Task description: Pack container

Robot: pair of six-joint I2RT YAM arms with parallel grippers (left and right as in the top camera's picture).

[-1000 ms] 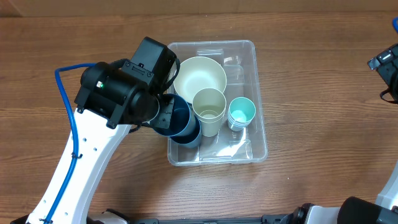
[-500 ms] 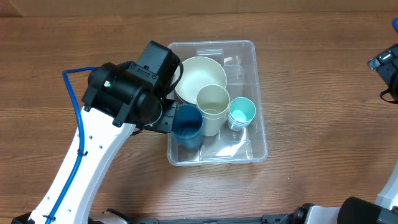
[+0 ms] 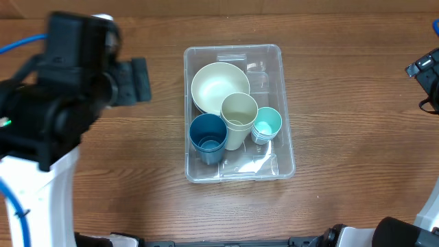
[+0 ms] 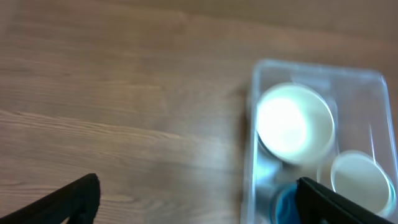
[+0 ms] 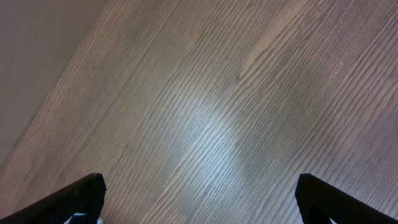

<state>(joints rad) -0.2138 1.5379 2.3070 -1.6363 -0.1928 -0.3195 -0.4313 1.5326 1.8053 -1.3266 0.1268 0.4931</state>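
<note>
The container [image 3: 287, 103], a clear plastic bin, stands mid-table. Inside it are a cream bowl [image 3: 219, 87], a tall cream cup [image 3: 239, 110], a small teal cup [image 3: 267, 122] and a blue cup [image 3: 208, 133] upright against the left wall. My left arm [image 3: 68, 103] hangs blurred and high, left of the bin. In the left wrist view my left gripper [image 4: 199, 205] is wide open and empty above bare wood, with the container [image 4: 249, 155], bowl [image 4: 295, 121] and blue cup [image 4: 286, 202] to its right. My right gripper [image 5: 199, 199] is open over bare table.
The right arm [image 3: 425, 72] sits at the table's far right edge, well away from the bin. Wood tabletop [image 3: 343, 199] surrounds the bin on all sides.
The left gripper opened and let go of the blue cup, which now stands upright in the bin. The left arm rose and swung away to the left. The right arm stayed put.
</note>
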